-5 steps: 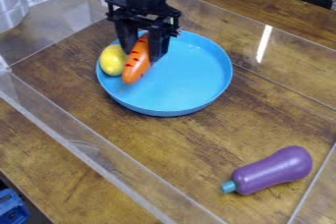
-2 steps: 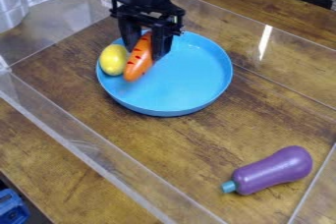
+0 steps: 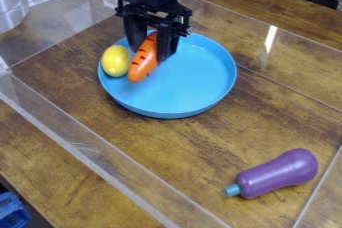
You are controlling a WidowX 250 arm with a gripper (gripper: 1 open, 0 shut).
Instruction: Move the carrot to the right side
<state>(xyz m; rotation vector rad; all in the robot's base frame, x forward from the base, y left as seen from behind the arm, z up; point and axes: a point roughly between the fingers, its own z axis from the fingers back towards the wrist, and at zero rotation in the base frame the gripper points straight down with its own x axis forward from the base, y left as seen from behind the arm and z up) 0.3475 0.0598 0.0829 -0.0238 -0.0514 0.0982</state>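
The black gripper [image 3: 150,42] points straight down, clamped on the top of the orange carrot [image 3: 144,59] at the blue plate's [image 3: 201,82] ten o'clock edge. A yellow lemon [image 3: 116,62] touches the carrot at its nine o'clock. A purple eggplant [image 3: 277,172] lies well apart at five o'clock on the wooden table [image 3: 80,112].

You have one view only: the camera sits high and off to one side, looking obliquely down at the blue plate [image 3: 187,97] from moderate range; the wooden table [image 3: 94,187] extends nearer the lens.
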